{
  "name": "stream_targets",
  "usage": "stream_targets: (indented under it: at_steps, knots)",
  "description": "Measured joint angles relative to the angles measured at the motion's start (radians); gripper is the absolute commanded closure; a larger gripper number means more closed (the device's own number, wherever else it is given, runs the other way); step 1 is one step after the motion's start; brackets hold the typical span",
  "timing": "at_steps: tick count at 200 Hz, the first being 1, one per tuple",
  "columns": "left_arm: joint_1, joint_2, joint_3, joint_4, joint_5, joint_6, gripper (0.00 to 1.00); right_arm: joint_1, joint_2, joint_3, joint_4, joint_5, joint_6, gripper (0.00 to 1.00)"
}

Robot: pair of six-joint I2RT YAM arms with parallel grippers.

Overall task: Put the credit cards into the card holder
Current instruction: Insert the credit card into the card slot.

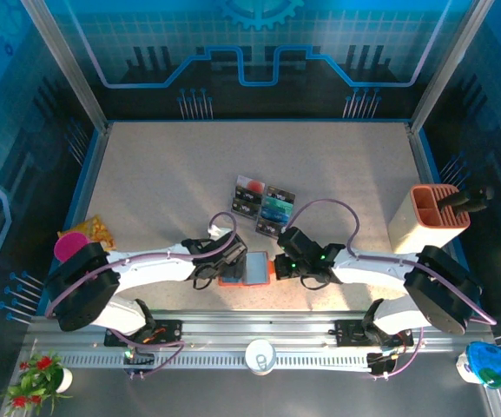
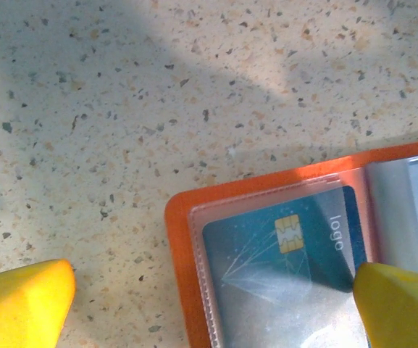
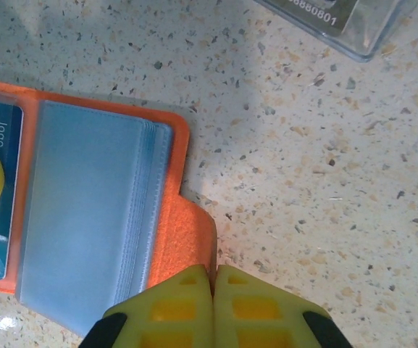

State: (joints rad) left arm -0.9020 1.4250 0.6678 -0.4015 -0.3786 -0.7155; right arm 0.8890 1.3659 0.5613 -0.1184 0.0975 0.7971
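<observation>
Speckled table (image 1: 146,174) is carrying a clear acrylic tray (image 3: 371,32) holding credit cards (image 1: 274,207) (several colours). The card holder (image 1: 245,269) is lying open, long axis running left-right between both grippers, with a teal card (image 2: 288,246) sitting in its left clear pocket. The left gripper (image 2: 209,304) is gaping wide over that corner. The right gripper (image 3: 214,279) is pinching the snap tab (image 3: 194,232).

A tall box (image 1: 425,221) with orange holes stands on the right (something black (image 1: 467,201) pokes out). Red flowers (image 1: 39,368) sit bottom-left.
</observation>
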Motion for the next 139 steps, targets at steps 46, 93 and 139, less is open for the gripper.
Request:
stream_targets:
  at_steps: [46, 93, 139]
  knots:
    - [0.014, -0.013, -0.005, -0.005, 0.000, 0.001, 0.01, 0.000, -0.013, -0.007, 0.001, -0.004, 0.015, 0.87]
    - [0.026, -0.042, -0.005, -0.013, 0.000, 0.004, 0.01, 0.000, -0.065, -0.006, -0.007, -0.011, 0.025, 0.78]
    - [0.028, -0.101, 0.007, -0.039, 0.002, 0.010, 0.01, 0.000, -0.118, 0.026, -0.042, -0.010, 0.019, 0.83]
